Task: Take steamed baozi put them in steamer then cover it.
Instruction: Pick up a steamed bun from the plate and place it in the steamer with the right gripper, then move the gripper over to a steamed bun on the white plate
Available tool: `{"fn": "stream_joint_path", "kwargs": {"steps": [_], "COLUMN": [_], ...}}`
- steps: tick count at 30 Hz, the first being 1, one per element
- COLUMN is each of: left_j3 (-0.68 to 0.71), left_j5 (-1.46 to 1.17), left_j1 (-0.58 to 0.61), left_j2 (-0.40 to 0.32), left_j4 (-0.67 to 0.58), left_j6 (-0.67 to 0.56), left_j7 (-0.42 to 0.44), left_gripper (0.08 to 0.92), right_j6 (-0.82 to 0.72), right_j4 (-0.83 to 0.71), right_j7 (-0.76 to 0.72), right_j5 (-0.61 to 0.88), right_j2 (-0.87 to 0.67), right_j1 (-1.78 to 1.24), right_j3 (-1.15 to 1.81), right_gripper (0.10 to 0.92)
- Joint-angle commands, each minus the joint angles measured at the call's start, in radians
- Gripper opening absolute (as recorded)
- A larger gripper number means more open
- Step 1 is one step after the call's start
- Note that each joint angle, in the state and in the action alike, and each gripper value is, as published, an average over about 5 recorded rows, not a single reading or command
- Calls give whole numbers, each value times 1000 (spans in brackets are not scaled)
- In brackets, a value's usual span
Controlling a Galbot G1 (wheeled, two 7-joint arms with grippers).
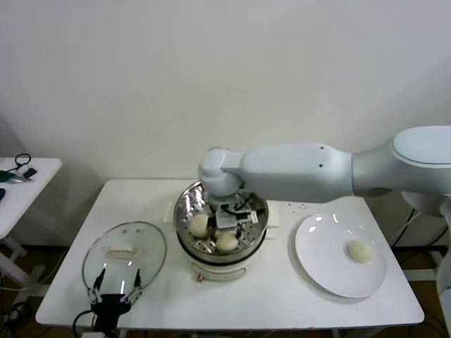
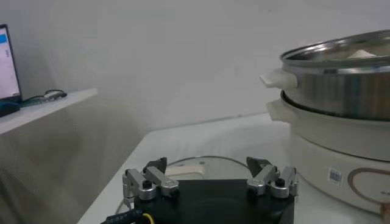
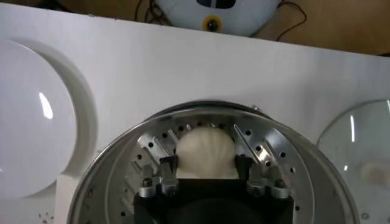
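1. Two hands are in play. Nearest the camera, at the lower left of the head view, the left hand (image 1: 113, 289) hangs with its fingers spread wide apart and empty, just over the near rim of the glass lid (image 1: 124, 256), which lies flat on the worktop (image 1: 282, 296).
2. One lid, then, and it is not yet on the pot, so covering is left to do.
3. At the centre of the head view stands the one steamer (image 1: 220, 239). The right hand (image 1: 227, 217) reaches down into it, and in the right wrist view its fingers are clamped on a baozi (image 3: 205, 152) sitting over the perforated tray, seemingly at the point of setting it down.
4. Counting the buns in the head view: two lie uncovered in the steamer, one (image 1: 200, 224) left of the hand and one (image 1: 226, 241) nearer the front. With the gripped one, that appears to make three inside.
5. One last bun (image 1: 360, 251) waits on the single white plate (image 1: 317, 264) at the right, so I judge the loading roughly three-quarters done.
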Motion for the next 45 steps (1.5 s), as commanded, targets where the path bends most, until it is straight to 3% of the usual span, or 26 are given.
{"fn": "stream_joint_path", "kwargs": {"steps": [1,8,17,19,24,32,39,45], "left_j3": [1,2,13,16,20,26,25,25], "left_j5": [1,2,13,14,10,3,-21,-25], "left_j1": [-3,0,-5,-6,-18,-32,-56,-45], "left_j2": [-1,-2,-16,-15,-13,-3,-7,-3], "left_j4": [3,5,1,-2,-6,-6,-13,-27], "left_j6": [1,-1,2,3,9,6,-10,-25], "left_j7": [0,-2,-3,-2,-2,2,2,7], "left_gripper": [823,823,823,823,823,823,823,823], "right_j6": [-10,11,33,-11,-253,-553,-627,-583], "right_j4": [-1,-9,-16,-28,-21,-30,-73,-127], "right_j7": [-2,-19,-10,30,214,171,168,145], "right_j5": [11,-8,1,71,419,660,702,554], "right_j2": [18,3,-108,-154,-294,-555,-764,-875], "right_j1": [-22,-9,109,149,284,261,116,-150], "right_j3": [-2,12,29,4,-179,-185,-107,89], "right_gripper": [662,810,823,823,823,823,823,823]}}
